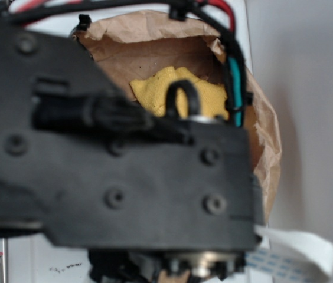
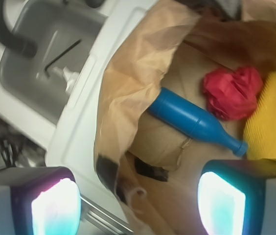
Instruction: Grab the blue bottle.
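Observation:
The blue bottle (image 2: 196,122) lies on its side inside an open brown paper bag (image 2: 143,63), neck pointing to the lower right. My gripper (image 2: 138,205) is open and empty, its two glowing pads (image 2: 55,208) spread wide above the bag's near rim. The bottle lies beyond the jaws, apart from them. In the exterior view the black arm (image 1: 113,153) fills most of the frame and hides the bottle and the jaws.
A red crumpled item (image 2: 233,93) and a yellow cloth (image 2: 272,122) lie in the bag beside the bottle; the cloth also shows in the exterior view (image 1: 172,88). A grey sink (image 2: 45,54) with a dark faucet lies to the left, past a white counter edge (image 2: 79,132).

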Robot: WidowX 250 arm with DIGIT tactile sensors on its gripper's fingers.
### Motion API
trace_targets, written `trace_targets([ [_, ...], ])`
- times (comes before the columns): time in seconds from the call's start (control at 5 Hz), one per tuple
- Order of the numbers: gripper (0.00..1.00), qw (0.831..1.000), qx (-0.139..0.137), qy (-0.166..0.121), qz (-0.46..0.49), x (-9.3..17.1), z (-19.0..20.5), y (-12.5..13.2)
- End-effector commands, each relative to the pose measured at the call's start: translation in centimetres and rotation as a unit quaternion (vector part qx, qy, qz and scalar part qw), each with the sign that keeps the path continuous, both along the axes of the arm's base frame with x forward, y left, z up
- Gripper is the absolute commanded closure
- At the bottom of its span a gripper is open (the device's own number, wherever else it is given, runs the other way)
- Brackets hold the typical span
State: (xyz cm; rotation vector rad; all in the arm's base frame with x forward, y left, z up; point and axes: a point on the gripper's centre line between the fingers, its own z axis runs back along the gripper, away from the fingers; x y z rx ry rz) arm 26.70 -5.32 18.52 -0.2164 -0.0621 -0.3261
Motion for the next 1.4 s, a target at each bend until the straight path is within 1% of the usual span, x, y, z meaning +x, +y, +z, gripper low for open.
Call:
trace_targets([
  [0.0,0.00,0.999,-0.003,-0.026,0.023,0.0,1.9,-0.2],
  [0.2,0.00,0.991,-0.022,-0.086,-0.102,0.4,2.2,-0.7],
  [0.4,0.00,0.964,-0.038,-0.137,-0.224,0.8,3.8,0.0],
  [0.6,0.00,0.929,-0.006,-0.182,-0.321,1.3,4.6,0.8],
  [0.8,0.00,0.921,0.011,-0.162,-0.354,3.7,3.2,2.8],
  [1.0,0.00,0.900,0.049,-0.168,-0.400,4.4,-0.4,2.3],
  [1.2,0.00,0.873,0.057,-0.142,-0.464,4.9,-4.6,1.3],
])
